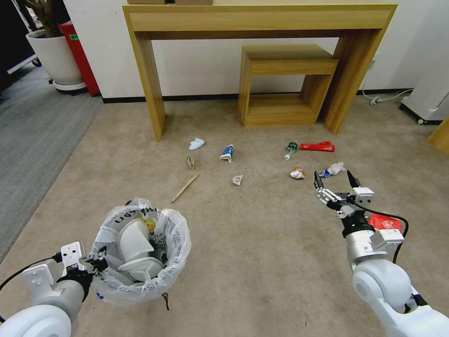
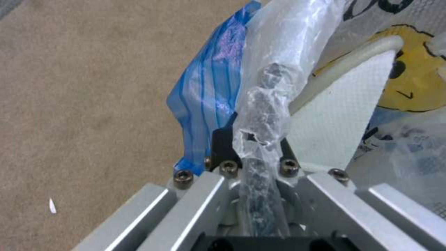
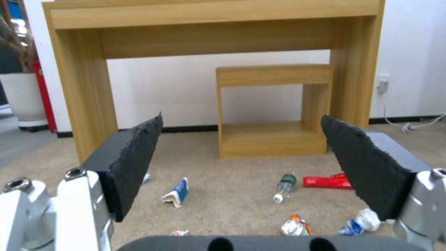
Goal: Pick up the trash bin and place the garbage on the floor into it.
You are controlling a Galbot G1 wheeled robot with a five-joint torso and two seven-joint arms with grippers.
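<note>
Pinching bin [image 1: 140,252] rim in left claw [image 2: 253,139], bag crinkly, slippery; right claw [image 1: 334,180] spread above light, crushable wrapper [image 1: 333,169].

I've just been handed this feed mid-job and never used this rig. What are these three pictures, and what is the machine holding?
It is a wheeled robot with two arms. The wide picture comes from its head, looking down at the beige carpet floor. The other two come from cameras on its wrists.

The left hand is shut on the rim of the trash bin, a small bin lined with a crinkly plastic bag; the left wrist view shows that bag pinched between the fingers. White items already lie inside the bin.

The right hand is open and holds nothing, out over the litter. Its two dark fingers frame the right wrist view.

On the floor: a green bottle, a long red packet, a crushed can, blue-white wrappers and a wooden stick.
</note>
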